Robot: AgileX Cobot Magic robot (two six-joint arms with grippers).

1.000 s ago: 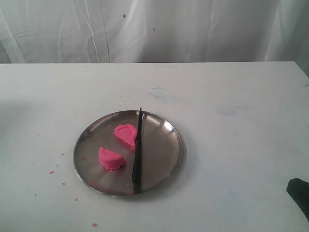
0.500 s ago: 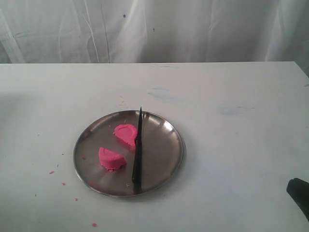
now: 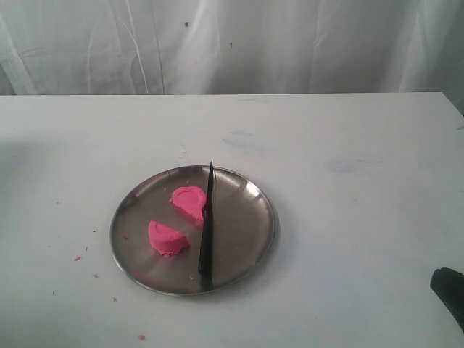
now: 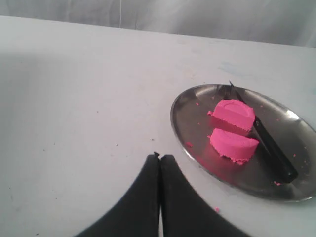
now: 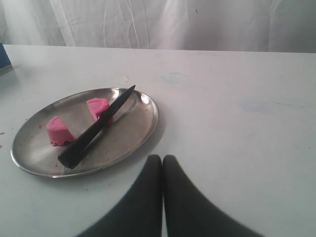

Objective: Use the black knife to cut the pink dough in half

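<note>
The pink dough lies in two half-round chunks on the steel plate: one chunk further back, the other nearer the front left. The black knife rests on the plate beside them, blade tip pointing to the far rim, its blade against the back chunk. In the left wrist view the chunks and knife show beyond my left gripper, which is shut and empty, off the plate. My right gripper is shut and empty too, short of the plate and knife.
Tiny pink crumbs dot the white table left of and in front of the plate. A white curtain hangs behind the table. A black piece of the right arm shows at the lower right corner of the exterior view.
</note>
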